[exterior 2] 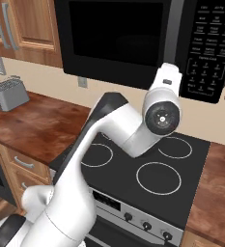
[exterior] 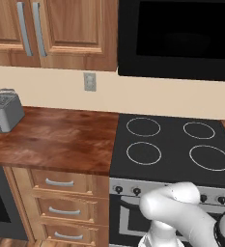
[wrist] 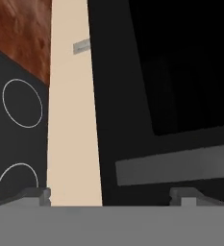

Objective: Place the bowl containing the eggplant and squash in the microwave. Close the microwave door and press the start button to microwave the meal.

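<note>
Two small dark finger tips of the two-finger gripper (wrist: 111, 194) rise nearest the lens in the hand view, set wide apart with nothing between them. Just beyond them lies the long grey handle (wrist: 176, 166) of the wide black microwave door (wrist: 180, 72), which reads as closed against the large black boxy microwave (exterior 2: 133, 41) mounted above the black glass cooktop (exterior: 174, 149) with its four white ring burners. In the right base view the white arm reaches up in front of the microwave, near the handle and the black keypad panel (exterior 2: 211, 48) on the right.

That door is a stiff, hinged panel; it should swing on its hinge rather than flex. By my judgement the handle is the place to take hold, gripped across its bar. Its smooth finish may let the fingers slip under a slanted pull.

Left of the cooktop runs a reddish-brown wooden counter (exterior: 56, 137) carrying a grey toaster (exterior: 4, 112) at its far left. Where the bowl with the vegetables stands I cannot tell.
</note>
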{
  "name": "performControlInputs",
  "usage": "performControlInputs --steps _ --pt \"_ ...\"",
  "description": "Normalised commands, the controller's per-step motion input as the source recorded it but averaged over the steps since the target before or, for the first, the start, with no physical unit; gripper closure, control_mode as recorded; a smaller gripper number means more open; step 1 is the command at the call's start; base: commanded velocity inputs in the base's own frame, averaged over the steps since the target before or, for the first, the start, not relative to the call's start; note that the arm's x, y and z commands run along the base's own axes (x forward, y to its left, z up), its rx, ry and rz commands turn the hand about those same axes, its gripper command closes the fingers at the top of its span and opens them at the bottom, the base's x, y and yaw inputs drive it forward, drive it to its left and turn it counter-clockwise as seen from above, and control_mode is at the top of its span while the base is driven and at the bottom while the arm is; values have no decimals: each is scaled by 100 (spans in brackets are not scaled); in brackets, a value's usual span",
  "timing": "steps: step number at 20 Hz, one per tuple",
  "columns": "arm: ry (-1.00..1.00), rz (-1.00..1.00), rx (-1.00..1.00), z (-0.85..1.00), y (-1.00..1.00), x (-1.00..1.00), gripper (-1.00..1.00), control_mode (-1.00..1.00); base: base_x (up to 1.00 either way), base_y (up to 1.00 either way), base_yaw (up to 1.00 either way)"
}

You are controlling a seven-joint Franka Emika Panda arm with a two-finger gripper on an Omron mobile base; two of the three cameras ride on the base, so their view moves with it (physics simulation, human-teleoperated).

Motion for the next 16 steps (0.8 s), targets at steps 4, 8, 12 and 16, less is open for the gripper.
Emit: performControlInputs --steps 4,8,12,16 --pt "0 0 5 0 -41 0 -100 -100 0 0 0" --pt "0 0 2 0 -23 0 100 -100 0 0 0" --pt "0 0 1 0 -17 0 100 -100 0 0 0" --pt "0 0 0 0 -5 4 100 -100 0 0 0"
